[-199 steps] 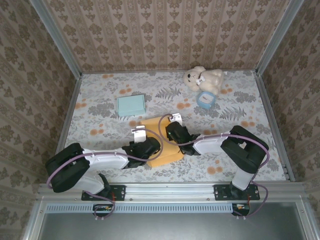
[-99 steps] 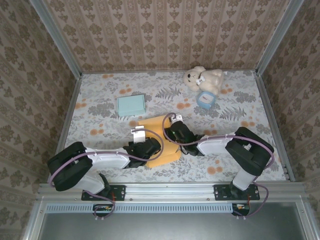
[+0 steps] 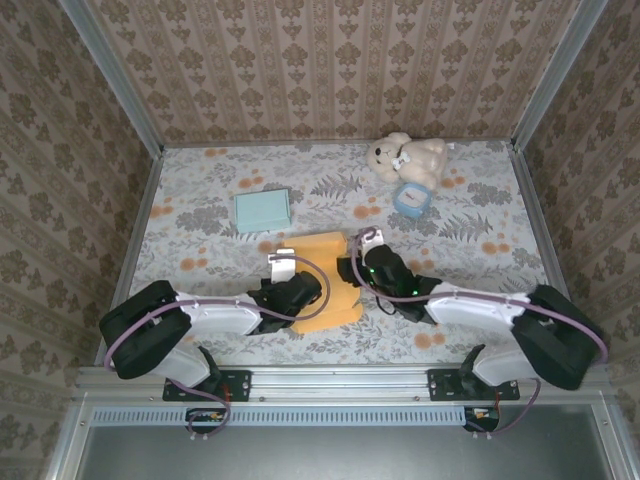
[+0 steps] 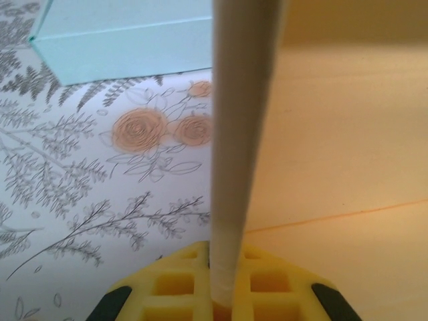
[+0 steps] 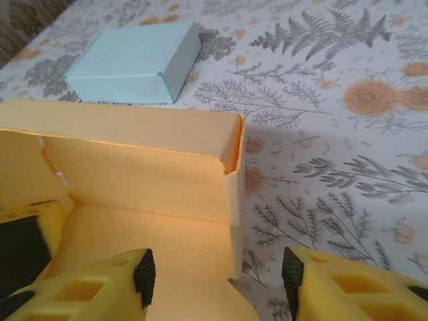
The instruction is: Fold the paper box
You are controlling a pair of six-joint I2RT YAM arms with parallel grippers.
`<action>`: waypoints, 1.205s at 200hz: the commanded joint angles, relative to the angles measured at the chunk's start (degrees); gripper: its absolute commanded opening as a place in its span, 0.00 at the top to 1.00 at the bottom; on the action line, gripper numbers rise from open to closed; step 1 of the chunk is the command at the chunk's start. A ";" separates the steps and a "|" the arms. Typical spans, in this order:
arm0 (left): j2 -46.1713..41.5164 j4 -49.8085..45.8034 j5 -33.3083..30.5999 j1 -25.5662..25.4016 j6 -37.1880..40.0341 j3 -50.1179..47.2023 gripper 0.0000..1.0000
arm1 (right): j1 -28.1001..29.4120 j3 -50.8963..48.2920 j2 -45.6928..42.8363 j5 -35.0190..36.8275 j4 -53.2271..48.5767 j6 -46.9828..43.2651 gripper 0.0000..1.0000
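Right arm: stretching out higher and farther right than a second ago, drawing the yellow-padded black right gripper (image 3: 355, 268) off the middle of the orange-yellow paper box (image 3: 322, 250) toward its right wall, spreading the jaws on the way.
Right gripper: standing apart, straddling the closest end of the raised right wall, touching nothing as far as visible; probably lining up to pinch or press that wall upright.
Left gripper: yellow-padded left gripper (image 4: 224, 297) clamping together on the thin edge of the box's left wall, likely bracing it against sliding while the other side is being worked.
Paper box: sitting between the two grippers, partly folded, far and right walls standing, floor panel lying flat on the grey floral tablecloth (image 3: 460, 230).
Right wrist view: revealing the corner seam ahead of the pads and the gap on either side of the wall, both being hidden from above by the wrist.
Left wrist view: showing the pinch itself, plus the pale teal cardboard box (image 4: 127, 40) lying beyond the fingertips, well apart.
Top view: giving the overall spacing of both arms.
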 commanded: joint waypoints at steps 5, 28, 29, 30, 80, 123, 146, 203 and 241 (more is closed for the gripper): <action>-0.36 8.21 4.30 0.98 11.76 -1.28 1.00 | 0.25 -2.21 -10.52 3.51 -8.79 0.78 0.42; -0.36 9.49 8.81 1.56 19.21 -0.79 1.00 | 0.13 -2.03 -19.63 7.62 -16.92 0.55 0.42; -0.36 9.49 8.96 1.56 19.45 -0.73 1.00 | 0.07 -2.08 -20.01 7.81 -17.25 0.53 0.42; -0.41 9.49 9.12 1.61 19.71 -0.70 1.00 | 0.04 -2.10 -20.34 7.95 -17.50 0.52 0.42; 0.91 5.18 21.84 1.62 27.03 4.34 1.00 | -0.34 -7.10 -39.98 15.64 -28.02 2.72 0.38; 4.59 -15.87 25.34 0.45 28.34 17.71 1.00 | -0.64 -10.23 -50.78 18.48 -32.59 5.60 0.38; 8.64 -29.49 22.30 -0.94 28.96 26.32 1.00 | -0.83 -12.14 -52.90 19.82 -31.55 5.93 0.37; 23.99 -54.01 14.93 -3.67 37.89 44.35 1.00 | -1.40 -17.66 -56.07 15.28 -28.92 9.08 0.37; 31.72 -63.12 14.73 -2.65 45.93 52.36 1.00 | -1.53 -21.24 -64.68 11.88 -31.71 11.32 0.37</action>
